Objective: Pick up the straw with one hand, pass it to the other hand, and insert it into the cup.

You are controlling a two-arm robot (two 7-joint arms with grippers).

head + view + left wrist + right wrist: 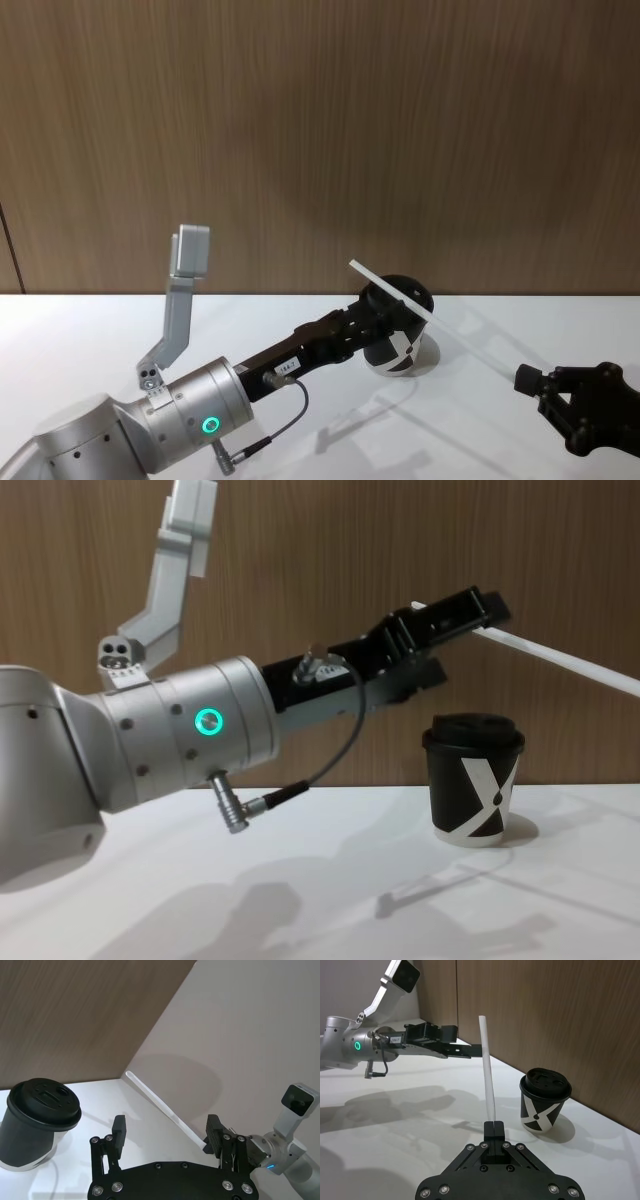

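In front of cup (472, 780), right claw (494, 1124) pinching straw (487, 1070) by near end, presenting far end; left claw (167, 1127) gaping wide near it, readying for handover.

The white worktop (90, 330) is smooth and matte, and its far edge meets a wood-panelled wall (320, 120). One thing stands on it: the cup (408, 352), black paper with a black domed lid and a white X mark, upright and close to the far edge. Soft grey shadows (345, 432) lie across the surface between the cup and the near edge.
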